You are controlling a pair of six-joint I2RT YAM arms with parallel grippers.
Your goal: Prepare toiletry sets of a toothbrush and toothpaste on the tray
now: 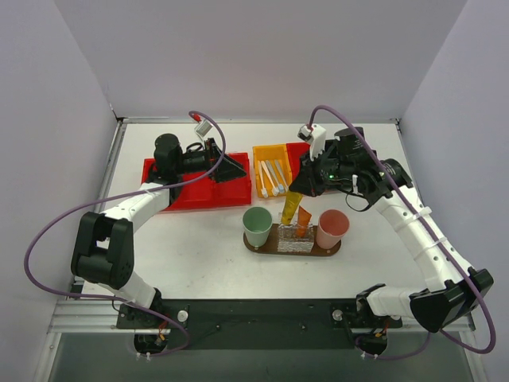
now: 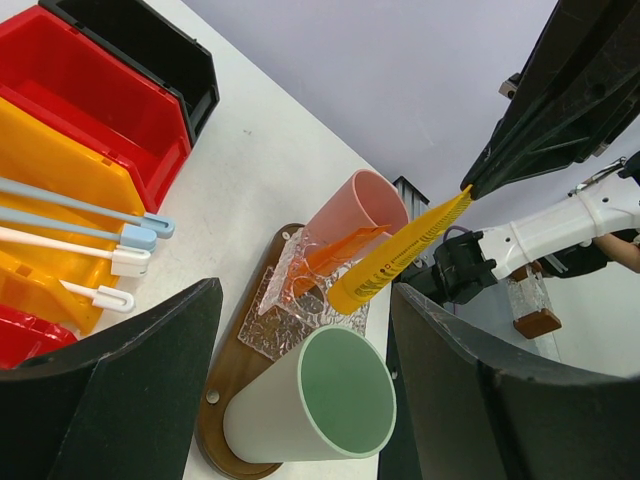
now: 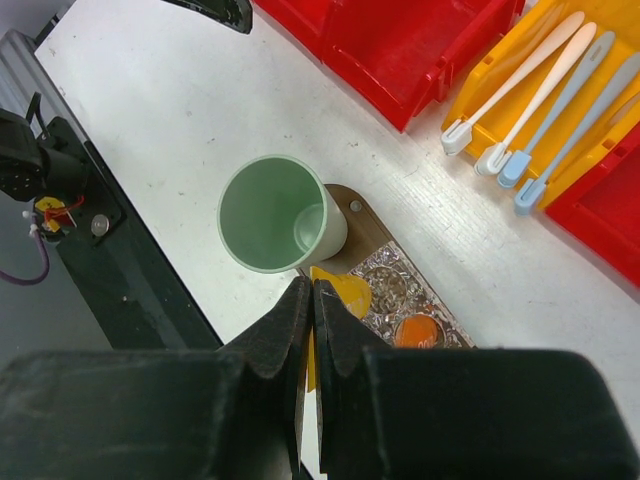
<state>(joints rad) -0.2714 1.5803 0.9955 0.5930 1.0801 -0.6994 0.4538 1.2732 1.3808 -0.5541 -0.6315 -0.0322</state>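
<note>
The right gripper (image 3: 308,296) is clamped on a yellow toothpaste tube (image 1: 291,208), held slanted with its lower end at the clear glass holder (image 1: 295,240) on the tray (image 1: 253,246). An orange tube (image 1: 305,216) stands in that holder. The left gripper (image 1: 235,169) hangs wide open over the red bin (image 1: 191,195). Toothbrushes (image 1: 273,177) lie in the yellow bin (image 1: 266,151).

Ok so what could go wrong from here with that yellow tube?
The right gripper pinches the yellow tube only by its top end, so it could swing or slip. Its tilted lower end hangs beside the green cup and could knock it, or miss the glass holder where an orange tube already stands.
</note>
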